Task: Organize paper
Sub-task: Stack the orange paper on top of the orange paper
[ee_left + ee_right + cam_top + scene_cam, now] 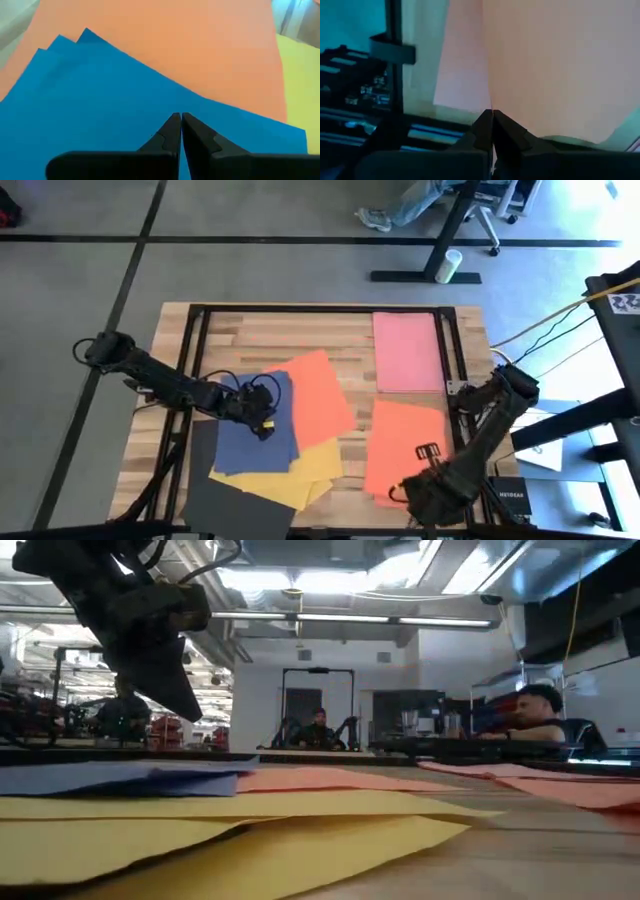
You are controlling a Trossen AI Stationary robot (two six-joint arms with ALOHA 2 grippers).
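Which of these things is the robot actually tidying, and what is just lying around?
Part of the job:
pink sheet
orange sheets and
blue sheets
yellow sheet
dark grey sheet

Just lying about:
white cup on the floor

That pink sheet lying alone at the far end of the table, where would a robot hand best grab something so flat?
Probably at an edge. The pink sheet lies flat on the table, so nothing can be pinched in its middle. Its right edge runs close to the table's side, nearest the right hand; sliding it out past that side would likely bare an edge to pinch.
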